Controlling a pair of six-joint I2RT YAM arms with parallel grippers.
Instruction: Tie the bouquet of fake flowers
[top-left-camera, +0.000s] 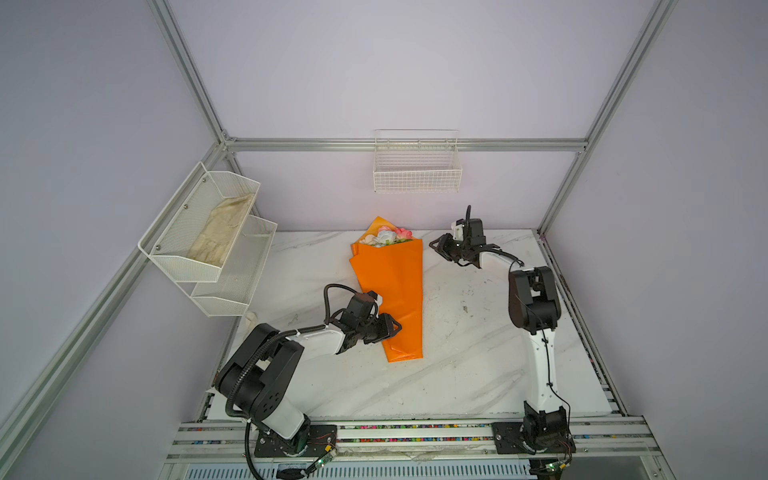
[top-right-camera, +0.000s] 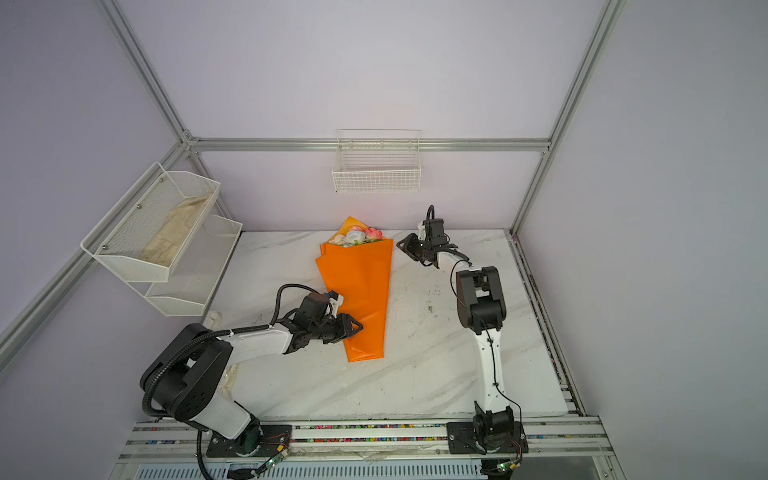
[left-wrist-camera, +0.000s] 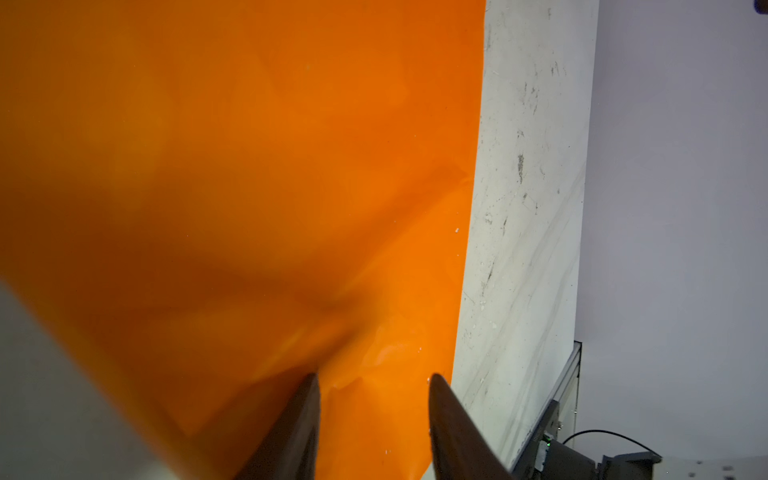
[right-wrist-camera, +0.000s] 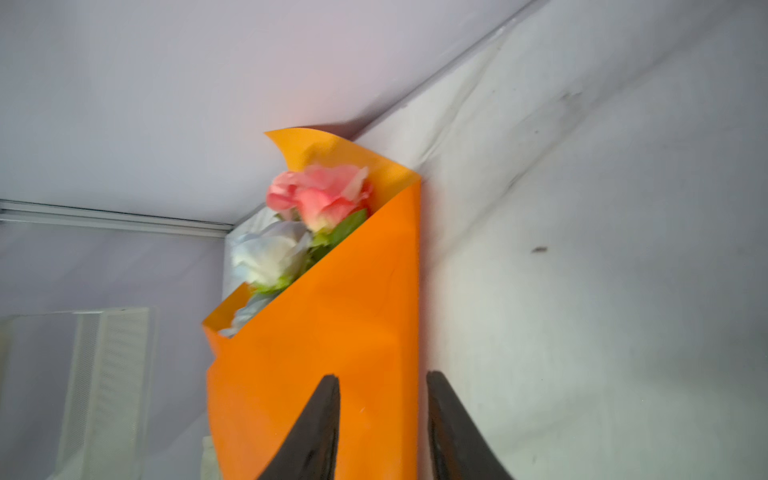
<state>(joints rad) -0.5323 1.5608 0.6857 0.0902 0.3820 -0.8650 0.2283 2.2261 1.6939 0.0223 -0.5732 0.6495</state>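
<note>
**A:** Jaws first: how are your two grippers standing?

**B:** Your left gripper (top-left-camera: 397, 326) is reaching in over the narrow end of the bouquet of fake flowers (top-left-camera: 390, 282), just below the middle of both top views. In the left wrist view its fingers (left-wrist-camera: 307, 415) are standing apart with orange wrapping paper (left-wrist-camera: 249, 166) showing between them. They are clamping nothing, though I cannot tell whether the tips are touching the paper.

**A:** And the right one?

**B:** Your right gripper (top-left-camera: 437, 248) is sitting just right of the roses (top-left-camera: 388, 237), clear of the paper. Its jaws are likewise parted and it is holding nothing.

**A:** Where is your bouquet lying?

**B:** It is lying flat on the marble table (top-left-camera: 457, 353) at the centre of the frame. The wide end is pointing up toward the back wall and the narrow end down toward the lower edge.

**A:** Anything farther out?

**B:** A wire basket (top-left-camera: 417, 174) is hanging on the back wall above the bouquet. At the left of the frame a mesh shelf (top-left-camera: 232, 286) is holding a beige cloth (top-left-camera: 220, 235) in its upper tier.
</note>
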